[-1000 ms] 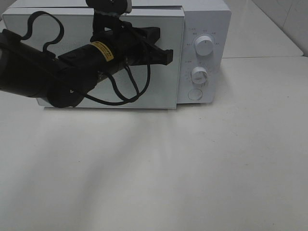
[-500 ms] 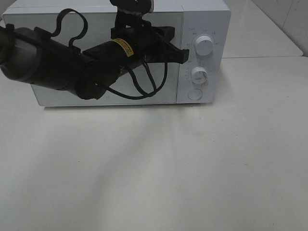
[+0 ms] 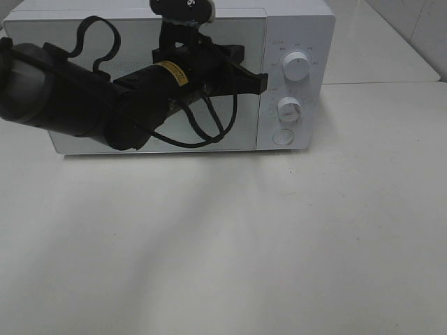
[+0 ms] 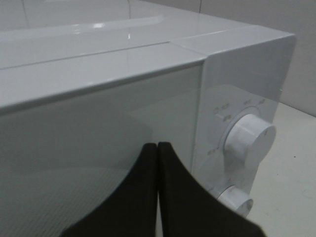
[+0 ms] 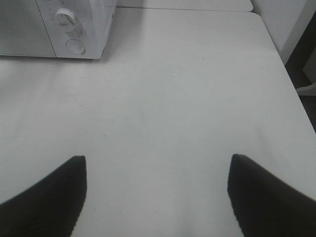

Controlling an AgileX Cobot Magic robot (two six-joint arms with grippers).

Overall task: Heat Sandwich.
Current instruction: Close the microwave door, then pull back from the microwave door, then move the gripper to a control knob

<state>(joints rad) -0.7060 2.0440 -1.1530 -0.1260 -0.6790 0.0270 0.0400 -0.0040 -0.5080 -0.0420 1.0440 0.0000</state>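
**Microwave door now flush; left gripper closed at its right edge**

High camera: The white microwave (image 3: 297, 31) stands at the top of the frame on the white table (image 3: 279, 244). Its door (image 3: 237, 129) lies flush with the cabinet. A second ago it stood ajar, with its right edge jutting out past the body; half a second ago it was already shut. The left arm (image 3: 70, 105) reaches in from the upper left, a black cable (image 3: 202, 132) looping below it. The left gripper (image 3: 262, 80) is closed on nothing, its tips at the door's right edge beside the control panel. They sit further right than a second ago and a touch further left than half a second ago. To the right are the upper knob (image 3: 296, 67), the lower knob (image 3: 288, 108) and the round button (image 3: 283, 136).

Left wrist camera: The left gripper (image 4: 157, 148) shows its two black fingers pressed together, empty, in front of the door (image 4: 98, 118). Whether they touch the door cannot be told. The upper knob (image 4: 249, 140) and the lower knob (image 4: 236, 200) are at the right.

Right wrist camera: The right gripper (image 5: 158, 197) holds its fingers wide apart and empty above the bare table (image 5: 173, 98). The microwave (image 5: 96, 24) fills the upper left corner, well apart from it.

The sandwich appears in no view, so where it lies cannot be told.
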